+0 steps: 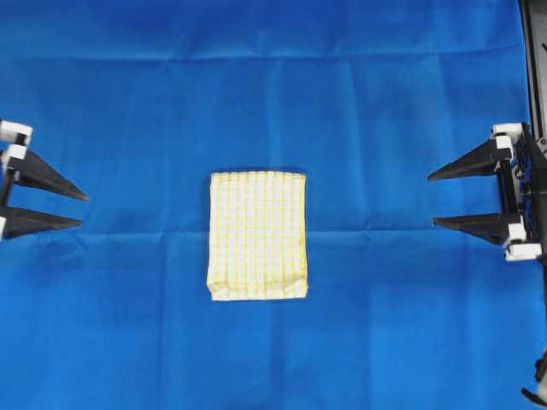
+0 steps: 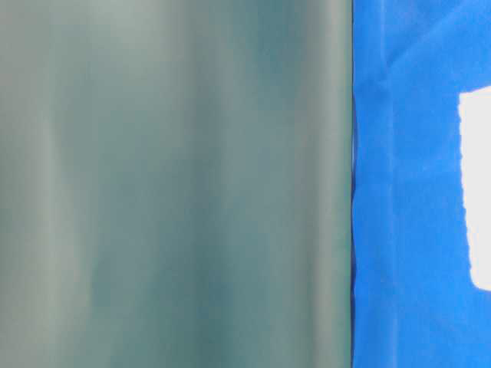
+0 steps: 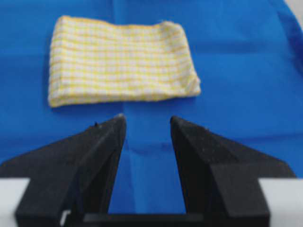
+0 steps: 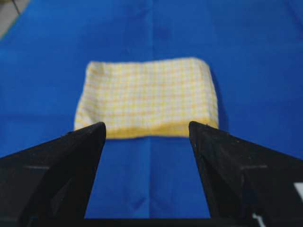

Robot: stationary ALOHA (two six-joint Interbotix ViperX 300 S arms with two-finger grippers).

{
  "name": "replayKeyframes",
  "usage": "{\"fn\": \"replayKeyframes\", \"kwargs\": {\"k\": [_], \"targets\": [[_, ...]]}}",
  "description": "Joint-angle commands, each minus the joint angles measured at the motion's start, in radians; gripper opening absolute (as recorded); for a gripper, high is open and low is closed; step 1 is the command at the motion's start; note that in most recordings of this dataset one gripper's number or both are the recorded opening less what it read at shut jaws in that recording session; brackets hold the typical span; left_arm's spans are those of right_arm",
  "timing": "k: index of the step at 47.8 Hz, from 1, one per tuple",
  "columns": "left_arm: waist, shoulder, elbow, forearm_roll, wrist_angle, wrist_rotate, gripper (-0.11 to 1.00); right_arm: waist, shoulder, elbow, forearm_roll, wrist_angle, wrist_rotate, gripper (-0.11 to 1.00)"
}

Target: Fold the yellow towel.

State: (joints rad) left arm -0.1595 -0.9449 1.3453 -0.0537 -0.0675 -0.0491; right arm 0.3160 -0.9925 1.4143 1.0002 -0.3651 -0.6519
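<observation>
While folded flat on the blue cloth — yellow towel, left tool and right tool apart, empty.

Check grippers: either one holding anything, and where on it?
Nothing held. Left gripper and right gripper both stand open and empty, apart from the yellow towel, which lies folded on the blue cloth.

Light is bright and even; you get a thin shadow beside the yellow towel. Table-level view: towel glare-white, a blurred grey-green mass left of it. Wrist views soft.
</observation>
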Motion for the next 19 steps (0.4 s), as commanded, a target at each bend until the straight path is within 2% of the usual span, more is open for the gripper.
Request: {"fn": "replayKeyframes", "kwargs": {"k": [1, 9, 19], "targets": [[0.011, -0.043, 0.023, 0.003, -0.011, 0.000, 0.35, 0.000, 0.005, 0.000, 0.000, -0.021, -0.003, 0.71], [0.025, -0.124, 0.066, 0.003, -0.003, 0.000, 0.35, 0.000, 0.005, 0.021, 0.003, -0.026, -0.002, 0.71], [0.028, -0.161, 0.095, 0.003, -0.011, 0.000, 0.35, 0.002, 0.002, 0.038, 0.014, -0.026, 0.000, 0.71]]}}
